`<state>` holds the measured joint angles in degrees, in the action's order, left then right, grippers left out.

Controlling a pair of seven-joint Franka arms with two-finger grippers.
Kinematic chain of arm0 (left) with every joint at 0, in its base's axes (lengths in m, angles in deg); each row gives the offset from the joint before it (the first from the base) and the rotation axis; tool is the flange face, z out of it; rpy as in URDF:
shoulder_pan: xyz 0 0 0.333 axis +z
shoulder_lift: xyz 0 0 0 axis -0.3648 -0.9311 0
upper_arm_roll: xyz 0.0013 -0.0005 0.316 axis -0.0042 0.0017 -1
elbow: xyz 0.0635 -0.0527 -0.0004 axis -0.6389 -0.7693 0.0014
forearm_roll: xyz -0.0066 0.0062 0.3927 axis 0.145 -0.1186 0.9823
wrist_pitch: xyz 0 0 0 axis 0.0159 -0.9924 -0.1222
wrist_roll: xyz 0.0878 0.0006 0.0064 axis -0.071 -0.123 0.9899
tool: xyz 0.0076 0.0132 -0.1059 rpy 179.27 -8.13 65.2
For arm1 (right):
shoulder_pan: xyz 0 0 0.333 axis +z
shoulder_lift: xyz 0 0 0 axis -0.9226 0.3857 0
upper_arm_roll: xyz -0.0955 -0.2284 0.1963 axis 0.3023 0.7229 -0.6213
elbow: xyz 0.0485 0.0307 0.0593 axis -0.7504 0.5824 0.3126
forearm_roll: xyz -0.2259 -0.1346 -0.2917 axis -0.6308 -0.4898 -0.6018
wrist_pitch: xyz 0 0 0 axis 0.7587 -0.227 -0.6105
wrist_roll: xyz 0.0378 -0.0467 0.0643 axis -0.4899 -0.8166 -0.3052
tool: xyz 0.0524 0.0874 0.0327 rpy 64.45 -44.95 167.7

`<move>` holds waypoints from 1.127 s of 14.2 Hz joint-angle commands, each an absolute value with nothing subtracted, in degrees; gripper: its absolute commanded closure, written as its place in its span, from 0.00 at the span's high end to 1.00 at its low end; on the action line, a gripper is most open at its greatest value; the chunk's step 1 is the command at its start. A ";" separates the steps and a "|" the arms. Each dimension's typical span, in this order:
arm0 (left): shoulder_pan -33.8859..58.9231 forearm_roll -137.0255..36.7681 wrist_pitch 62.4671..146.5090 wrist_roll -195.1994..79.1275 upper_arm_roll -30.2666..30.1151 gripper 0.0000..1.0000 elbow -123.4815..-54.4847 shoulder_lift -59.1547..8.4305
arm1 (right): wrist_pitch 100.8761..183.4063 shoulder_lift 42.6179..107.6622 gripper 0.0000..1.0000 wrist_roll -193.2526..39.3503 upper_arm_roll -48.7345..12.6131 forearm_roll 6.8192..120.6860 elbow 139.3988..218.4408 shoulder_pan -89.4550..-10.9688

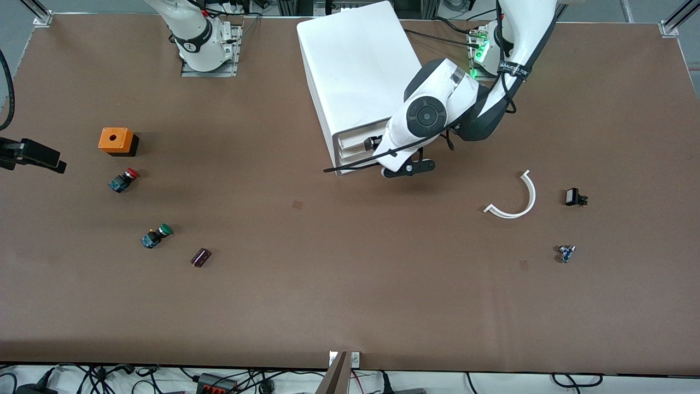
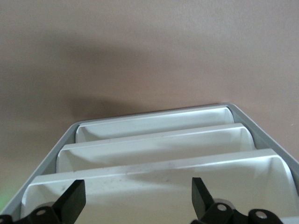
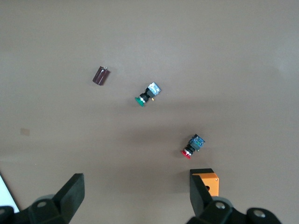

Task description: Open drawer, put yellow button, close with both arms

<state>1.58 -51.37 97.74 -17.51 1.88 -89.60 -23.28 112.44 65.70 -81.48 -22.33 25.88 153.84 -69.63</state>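
Left gripper [image 2: 135, 198], fingers open, hangs at the drawer [image 2: 154, 175] front. Right gripper [image 3: 135, 196], open, hovers over the tabletop [image 1: 350, 284] near an orange box [image 1: 116, 140]; the yellow button seemingly hidden.

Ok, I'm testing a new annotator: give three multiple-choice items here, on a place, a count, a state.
1. Left gripper is at: A the drawer fronts of the white box-shaped plastic cabinet; B the orange box; C the curved strip.
2. Cabinet drawers: A two; B three; C five.
3. Right gripper: A open; B shut on red button; C shut on green button.
1A: drawer fronts fill its wrist view. 2B: three drawer fronts stacked. 3A: fingers apart, nothing between.
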 commanded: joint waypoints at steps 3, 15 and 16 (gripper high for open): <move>2.23 -53.27 96.49 -17.38 3.48 1.00 -92.37 -20.48 | 122.48 51.96 1.00 -80.05 -22.81 25.94 174.00 -69.86; 16.98 -41.08 88.94 -30.62 2.78 1.00 -79.72 -20.04 | 120.12 50.09 1.00 -80.13 -22.72 26.55 175.17 -70.21; 18.48 -38.44 87.71 -33.52 2.78 1.00 -78.49 -20.04 | 119.95 50.09 1.00 -80.57 -22.72 26.56 175.26 -70.21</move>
<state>16.32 -42.87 90.89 -28.53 2.38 -81.08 -20.34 120.20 50.97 -79.82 -22.44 25.86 174.18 -69.63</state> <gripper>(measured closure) 0.000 0.000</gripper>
